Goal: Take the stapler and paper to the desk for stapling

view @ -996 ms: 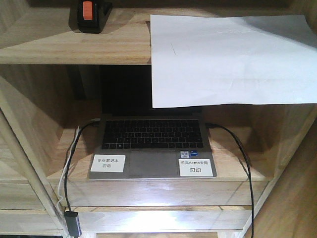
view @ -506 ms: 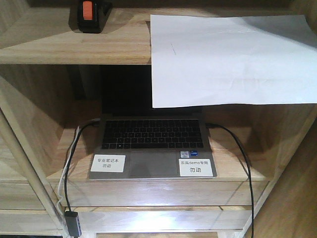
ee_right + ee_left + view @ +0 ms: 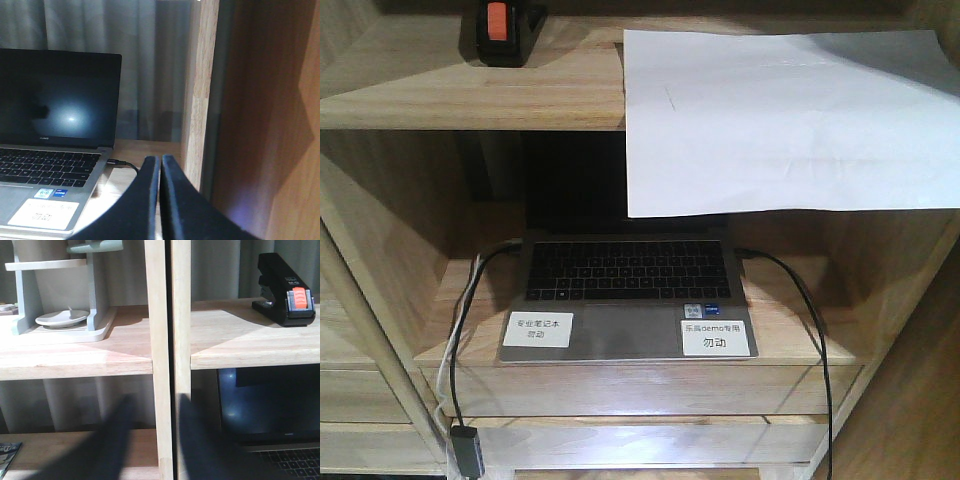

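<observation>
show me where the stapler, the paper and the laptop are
stapler (image 3: 276, 284), left wrist view, on its black body above the orange patch
paper (image 3: 780, 120), front-facing view, middle of the white sheet
laptop (image 3: 628, 270), front-facing view, on its keyboard

Stapler (image 3: 504, 32) at 11 o'clock on upper shelf (image 3: 470, 95), paper (image 3: 785, 120) at 1 o'clock overhanging its edge, laptop (image 3: 625, 295) at 6 o'clock below.

Light-wood shelving unit (image 3: 420, 95); grey curtain (image 3: 150, 60) behind; dim light.

Fingers apart on left gripper (image 3: 156, 405); fingers pressed together, empty, on right gripper (image 3: 160, 161).
</observation>
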